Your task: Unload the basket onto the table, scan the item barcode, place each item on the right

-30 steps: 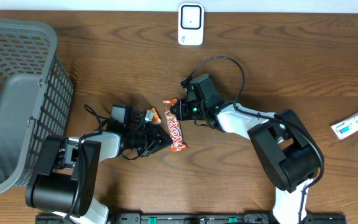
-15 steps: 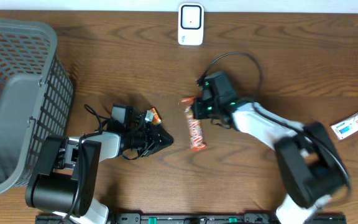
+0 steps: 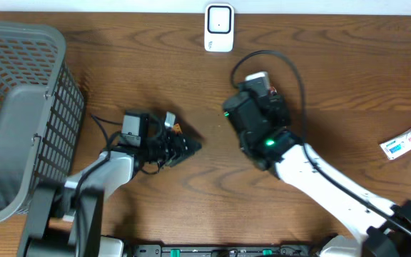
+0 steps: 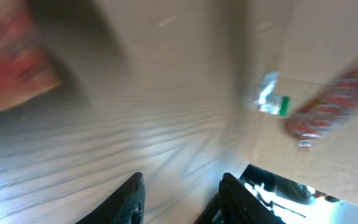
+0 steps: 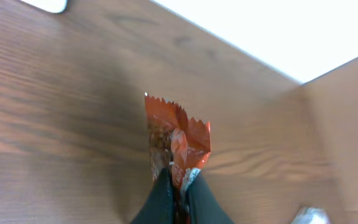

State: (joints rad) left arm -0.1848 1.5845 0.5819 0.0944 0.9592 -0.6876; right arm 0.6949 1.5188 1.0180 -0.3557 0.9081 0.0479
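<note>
We found the right pincer [image 5: 178,180] fully closed, its two fingers pinching the upper end of the candy bar [image 5: 178,140]. Only the bar's short top end stood up out of the fingertips, its red wrapper crumpled and its serrated edge farthest from the pincer, above the wooden table [image 5: 55,124]. From overhead the right wrist hid both that pincer and the bar. The white scanner [image 3: 219,28] lay ahead of the right pincer, near the table's far edge and apart from it.

The left pincer [image 4: 182,180] stood partly open, with only bare tabletop between its fingers [image 4: 132,199]; it held nothing. Its wrist view was badly blurred, so we could not make out much ahead of it. The grey basket [image 3: 20,107] sat well behind the left pincer, and a small white box [image 3: 404,141] lay well apart from the right one, off to the side.
</note>
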